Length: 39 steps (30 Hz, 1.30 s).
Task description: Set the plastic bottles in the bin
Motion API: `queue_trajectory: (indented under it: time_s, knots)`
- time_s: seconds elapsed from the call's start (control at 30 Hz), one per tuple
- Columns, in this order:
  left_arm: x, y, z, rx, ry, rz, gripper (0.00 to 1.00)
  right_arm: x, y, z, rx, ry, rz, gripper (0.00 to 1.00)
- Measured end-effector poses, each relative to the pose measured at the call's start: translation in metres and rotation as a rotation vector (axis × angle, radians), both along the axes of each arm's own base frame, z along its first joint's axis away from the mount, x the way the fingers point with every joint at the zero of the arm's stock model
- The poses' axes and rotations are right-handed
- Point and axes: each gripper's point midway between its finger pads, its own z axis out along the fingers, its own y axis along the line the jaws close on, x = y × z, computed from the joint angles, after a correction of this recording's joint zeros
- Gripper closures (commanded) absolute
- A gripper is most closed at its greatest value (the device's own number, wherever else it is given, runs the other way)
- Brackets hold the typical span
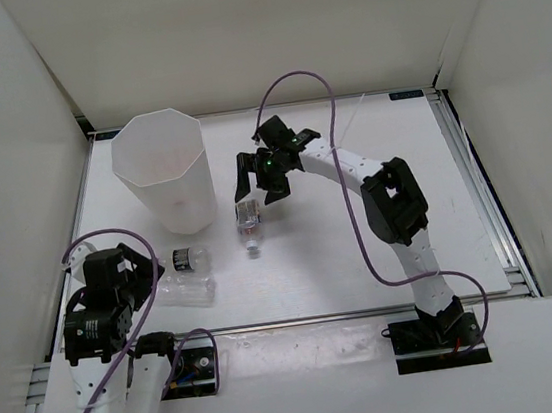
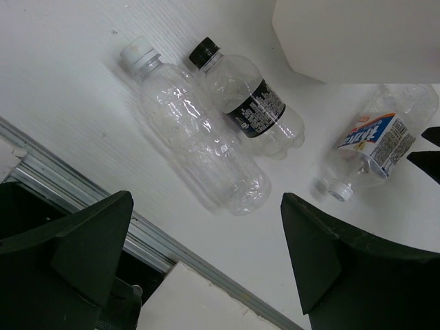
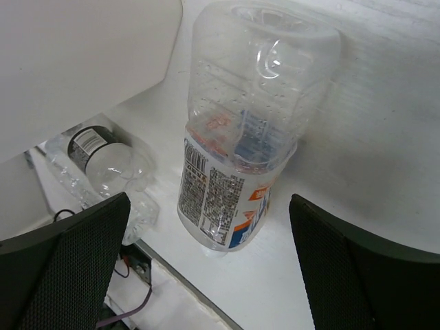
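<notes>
— What stands on the white table (image 1: 362, 246)?

— The biggest thing is the white bin (image 1: 169, 194). It is upright at the far left, with its mouth open.

— And the arms?

— The right arm reaches across to the left, toward the bin. The right gripper (image 1: 258, 199) hangs over a bottle with its fingers spread wide. In the wrist view one finger shows on each side of the bottle, and it has hold of nothing. The left gripper (image 2: 206, 201) is raised at the near left. It is just as wide open and also empty.

— Where are the bottles?

— Three are lying flat on the table, all outside the bin. The labelled bottle (image 1: 248, 225) lies just beside the bin's foot, right under the right gripper. Its white cap points toward the near edge. The other two lie touching side by side in front of the bin, near the left gripper. The black-capped bottle (image 2: 251, 103) is closer to the bin. The plain bottle (image 2: 196, 144) has a white cap and lies on the near side.
</notes>
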Motion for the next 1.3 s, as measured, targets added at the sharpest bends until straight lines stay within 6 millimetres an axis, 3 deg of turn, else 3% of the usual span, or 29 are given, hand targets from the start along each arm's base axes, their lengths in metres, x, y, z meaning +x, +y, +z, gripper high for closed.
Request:
queue_trajectory:
  time_s: [0.2, 0.47, 0.53, 0.63, 0.8, 1.0, 1.1, 1.17, 1.23, 1.3]
  knots:
    - [-0.006, 0.001, 0.001, 0.008, 0.018, -0.003, 0.0, 0.001, 0.015, -0.008, -0.06, -0.045, -0.001, 0.0]
    - [-0.011, 0.002, 0.0, 0.021, 0.041, -0.014, 0.0, 0.003, 0.013, -0.057, -0.159, 0.021, -0.041, 0.03]
    - [-0.012, 0.002, -0.001, 0.025, 0.052, -0.018, 0.0, 0.004, 0.012, -0.057, -0.166, 0.022, -0.051, 0.04]
    - [-0.013, 0.002, -0.001, 0.028, 0.058, -0.021, 0.0, 0.003, 0.01, -0.059, -0.174, 0.033, -0.06, 0.14]
    - [-0.016, 0.004, -0.002, 0.033, 0.065, -0.013, 0.0, -0.002, 0.004, -0.061, -0.185, 0.043, -0.063, 0.38]
    - [-0.017, 0.004, 0.001, 0.022, 0.036, 0.007, 0.0, -0.013, -0.029, -0.057, -0.231, 0.06, -0.075, 0.52]
    - [-0.017, 0.004, -0.003, 0.011, 0.028, 0.021, 0.0, -0.016, -0.049, -0.044, -0.245, 0.063, -0.094, 0.53]
    - [-0.016, 0.004, -0.006, 0.004, 0.028, 0.029, 0.0, -0.014, -0.055, -0.025, -0.227, 0.041, -0.101, 0.55]
    - [-0.015, 0.003, -0.009, -0.007, 0.029, 0.038, 0.0, -0.008, -0.057, 0.007, -0.18, -0.003, -0.119, 0.57]
    - [-0.012, 0.001, -0.01, -0.028, 0.024, 0.053, 0.0, 0.002, -0.052, 0.054, -0.099, -0.078, -0.127, 0.57]
